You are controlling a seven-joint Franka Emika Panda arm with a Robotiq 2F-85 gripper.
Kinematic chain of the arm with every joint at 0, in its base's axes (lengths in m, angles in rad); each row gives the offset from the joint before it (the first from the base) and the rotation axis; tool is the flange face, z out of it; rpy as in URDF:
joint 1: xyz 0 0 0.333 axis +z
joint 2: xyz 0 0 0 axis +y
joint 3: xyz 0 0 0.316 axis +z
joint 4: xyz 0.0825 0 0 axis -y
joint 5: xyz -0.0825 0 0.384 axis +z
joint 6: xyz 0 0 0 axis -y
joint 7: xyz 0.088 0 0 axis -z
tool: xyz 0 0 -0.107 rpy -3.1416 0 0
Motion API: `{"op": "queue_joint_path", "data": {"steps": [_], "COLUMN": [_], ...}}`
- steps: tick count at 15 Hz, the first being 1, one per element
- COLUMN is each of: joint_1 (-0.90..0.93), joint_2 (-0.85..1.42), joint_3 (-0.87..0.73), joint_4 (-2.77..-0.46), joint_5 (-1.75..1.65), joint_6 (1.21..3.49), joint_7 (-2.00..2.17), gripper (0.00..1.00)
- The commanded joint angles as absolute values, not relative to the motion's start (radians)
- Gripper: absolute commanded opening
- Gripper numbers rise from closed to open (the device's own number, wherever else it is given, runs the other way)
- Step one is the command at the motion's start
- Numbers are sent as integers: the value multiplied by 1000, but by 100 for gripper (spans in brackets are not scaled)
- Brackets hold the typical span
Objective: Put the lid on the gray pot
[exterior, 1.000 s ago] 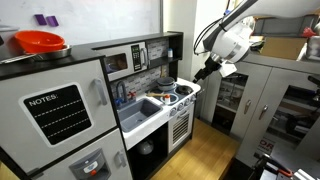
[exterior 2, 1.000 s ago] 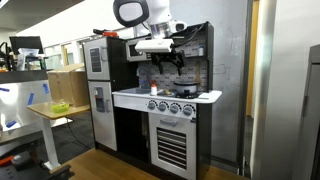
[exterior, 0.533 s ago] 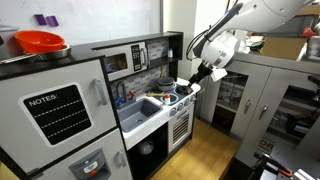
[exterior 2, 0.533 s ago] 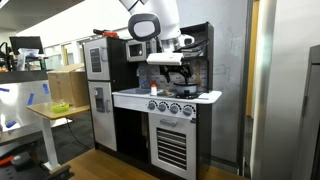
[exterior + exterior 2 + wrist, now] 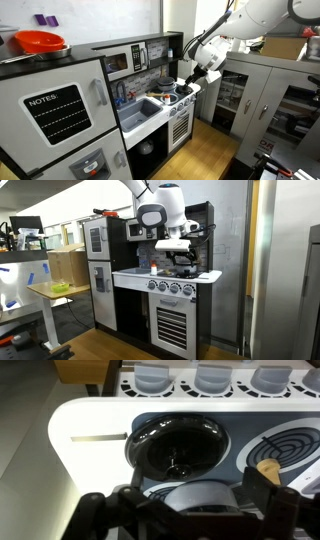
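Claw hangs spread apart, empty; glossy dark round lid just ahead looks light, slick, so grab its centre knob.

Glossy dark lid, smooth grey-blue stovetop

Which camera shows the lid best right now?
The wrist view: the dark lid fills the middle, seen from above on the stove, knob visible. In both exterior views the stove is far off and the lid looks small.
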State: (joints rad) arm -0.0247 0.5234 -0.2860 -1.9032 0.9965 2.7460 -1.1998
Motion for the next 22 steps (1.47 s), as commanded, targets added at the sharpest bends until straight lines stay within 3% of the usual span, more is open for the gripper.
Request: {"op": "queue_joint_path", "data": {"steps": [1, 15, 17, 18, 19, 22], "joint_1": [-78, -139, -200, -211, -224, -245], "joint_2": [574, 685, 675, 675, 673, 669], "joint_3": [-241, -192, -117, -102, -87, -67], "joint_4": [-1836, -1688, -1699, -1700, -1702, -1704], "joint_5": [1076, 1119, 1056, 1047, 1044, 1028], "joint_6": [2761, 2631, 2651, 2654, 2659, 2670], "joint_7": [-1301, -1344, -1300, -1286, -1282, -1251], "gripper": [100, 100, 100, 75, 73, 51]}}
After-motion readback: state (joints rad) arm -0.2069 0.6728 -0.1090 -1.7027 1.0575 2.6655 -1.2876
